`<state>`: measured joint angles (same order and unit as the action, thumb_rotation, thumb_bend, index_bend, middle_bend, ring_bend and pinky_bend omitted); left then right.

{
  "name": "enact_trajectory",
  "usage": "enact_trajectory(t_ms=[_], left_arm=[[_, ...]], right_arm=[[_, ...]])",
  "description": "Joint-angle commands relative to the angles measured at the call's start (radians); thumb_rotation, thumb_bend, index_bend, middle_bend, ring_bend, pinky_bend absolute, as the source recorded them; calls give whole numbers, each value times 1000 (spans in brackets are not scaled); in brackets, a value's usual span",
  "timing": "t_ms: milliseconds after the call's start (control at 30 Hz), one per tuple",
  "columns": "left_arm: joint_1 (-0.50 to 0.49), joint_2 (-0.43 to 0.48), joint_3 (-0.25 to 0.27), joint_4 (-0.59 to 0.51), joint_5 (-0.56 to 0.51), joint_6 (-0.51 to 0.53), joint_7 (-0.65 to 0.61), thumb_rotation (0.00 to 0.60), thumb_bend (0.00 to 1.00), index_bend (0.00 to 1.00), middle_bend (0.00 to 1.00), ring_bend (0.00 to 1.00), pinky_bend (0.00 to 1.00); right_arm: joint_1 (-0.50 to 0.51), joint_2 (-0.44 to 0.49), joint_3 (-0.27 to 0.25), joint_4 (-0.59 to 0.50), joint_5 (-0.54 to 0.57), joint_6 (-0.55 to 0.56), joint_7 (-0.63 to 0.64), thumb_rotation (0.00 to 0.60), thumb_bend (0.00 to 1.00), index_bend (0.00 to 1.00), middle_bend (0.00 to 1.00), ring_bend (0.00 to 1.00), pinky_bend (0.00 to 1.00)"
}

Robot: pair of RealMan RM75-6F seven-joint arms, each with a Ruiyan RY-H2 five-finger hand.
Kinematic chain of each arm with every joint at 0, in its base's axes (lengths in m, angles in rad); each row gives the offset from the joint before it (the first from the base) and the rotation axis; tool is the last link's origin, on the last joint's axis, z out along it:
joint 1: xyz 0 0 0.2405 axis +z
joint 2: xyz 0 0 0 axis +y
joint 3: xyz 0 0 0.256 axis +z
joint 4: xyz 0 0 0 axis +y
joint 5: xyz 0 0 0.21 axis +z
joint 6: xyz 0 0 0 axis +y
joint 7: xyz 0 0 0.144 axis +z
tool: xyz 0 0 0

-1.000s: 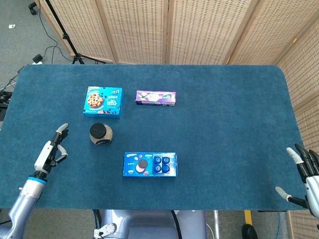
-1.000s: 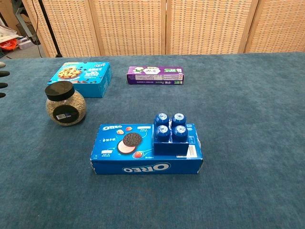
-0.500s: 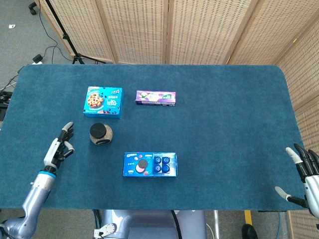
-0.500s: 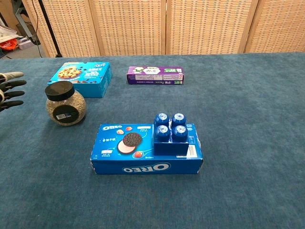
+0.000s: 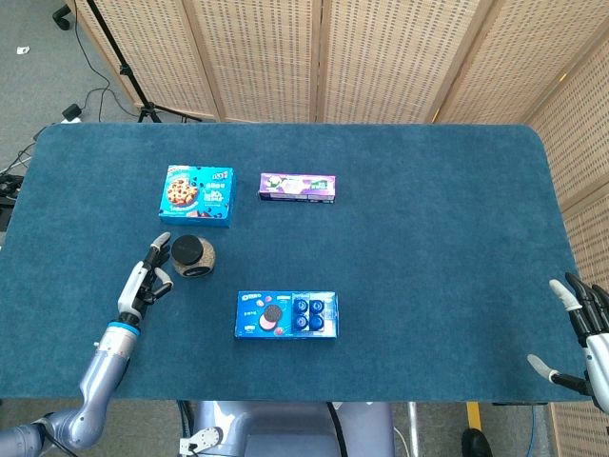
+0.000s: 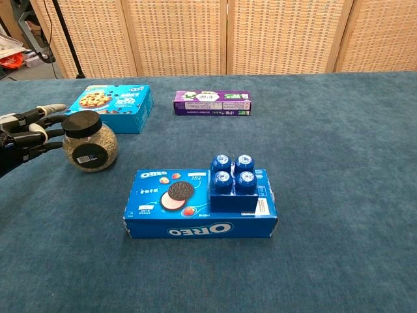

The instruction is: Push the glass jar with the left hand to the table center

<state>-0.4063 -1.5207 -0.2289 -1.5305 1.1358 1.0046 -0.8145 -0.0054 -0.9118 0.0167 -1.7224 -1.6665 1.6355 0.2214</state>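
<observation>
The glass jar [image 5: 194, 257] [image 6: 89, 141] with a black lid stands upright on the left part of the blue table [image 5: 428, 219]. My left hand [image 5: 145, 281] [image 6: 26, 139] is open just left of the jar, its fingertips [image 6: 57, 130] reaching the jar's side by the lid. I cannot tell whether they touch it. My right hand [image 5: 585, 333] hangs open past the table's front right corner, far from everything; the chest view does not show it.
A blue cookie box [image 5: 196, 194] [image 6: 111, 99] lies behind the jar, a purple box [image 5: 299, 187] [image 6: 212, 103] to its right. A blue Oreo box [image 5: 286, 315] [image 6: 199, 203] with small blue cups on it lies front right of the jar.
My left hand has moved right across the table toward the jar, from well left of it to right beside it. The jar and my right hand have stayed put.
</observation>
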Motion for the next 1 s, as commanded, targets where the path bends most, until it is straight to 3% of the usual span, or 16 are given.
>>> enact_trajectory(t_ms=[33, 700, 1000], left_arm=[[3, -15, -9, 10, -6, 10, 9, 600, 988, 0, 0, 0, 0], [-65, -160, -56, 35, -44, -28, 120, 600, 961, 0, 0, 0, 0], [-94, -167, -111, -15, -84, -95, 100, 600, 950, 0, 0, 0, 0]], right_arm=[[0, 1, 0, 0, 0, 0, 3, 600, 0, 0, 0, 0, 0], [1, 1, 5, 7, 7, 2, 16, 600, 0, 0, 0, 0, 0], [2, 0, 3, 6, 6, -1, 12, 600, 0, 0, 0, 0, 0]])
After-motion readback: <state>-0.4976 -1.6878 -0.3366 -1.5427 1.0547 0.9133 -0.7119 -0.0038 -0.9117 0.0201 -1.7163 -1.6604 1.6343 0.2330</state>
